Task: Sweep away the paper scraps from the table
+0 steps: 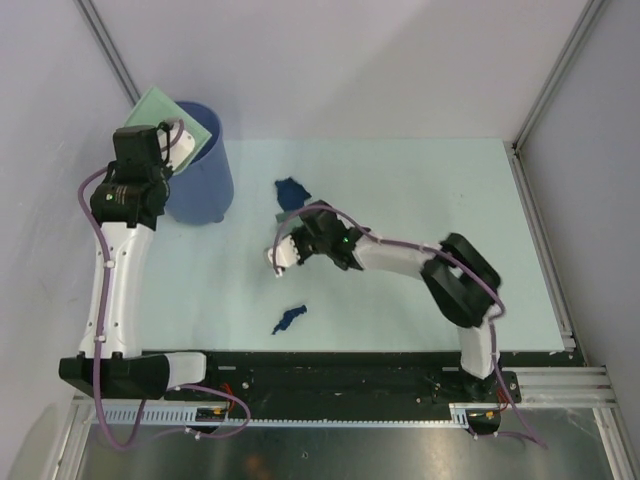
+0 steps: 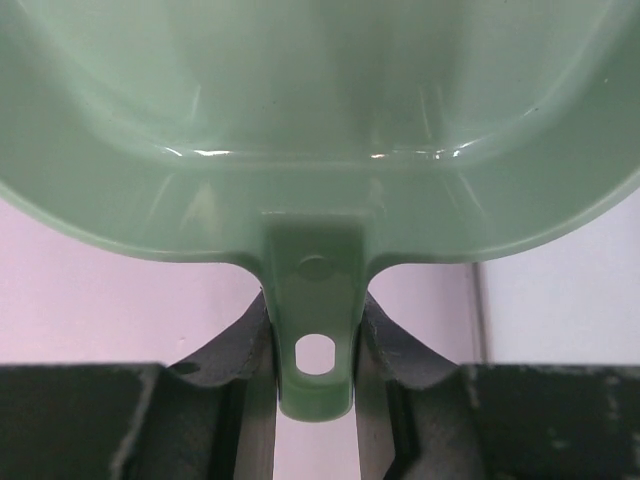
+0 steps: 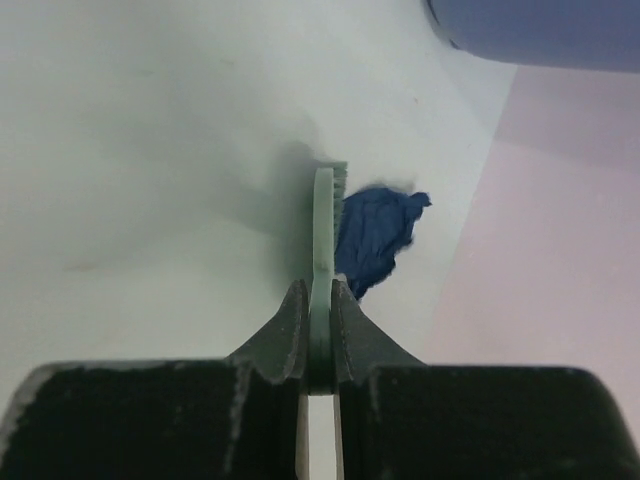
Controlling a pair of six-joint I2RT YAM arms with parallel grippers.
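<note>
Blue paper scraps (image 1: 292, 190) lie on the table (image 1: 420, 180), one just beside the brush (image 3: 324, 215) your right gripper (image 3: 318, 300) clamps; you'd best sweep that one towards the other while the dustpan (image 2: 320, 120) your left gripper (image 2: 315, 335) pinches stays above the bucket (image 1: 200, 180).

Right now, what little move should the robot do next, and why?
Probably sweep the dark blue scrap towards the other scrap with the brush. The left claw holds the dustpan up over the blue bucket, while the brush in the right claw sits beside that scrap.
</note>
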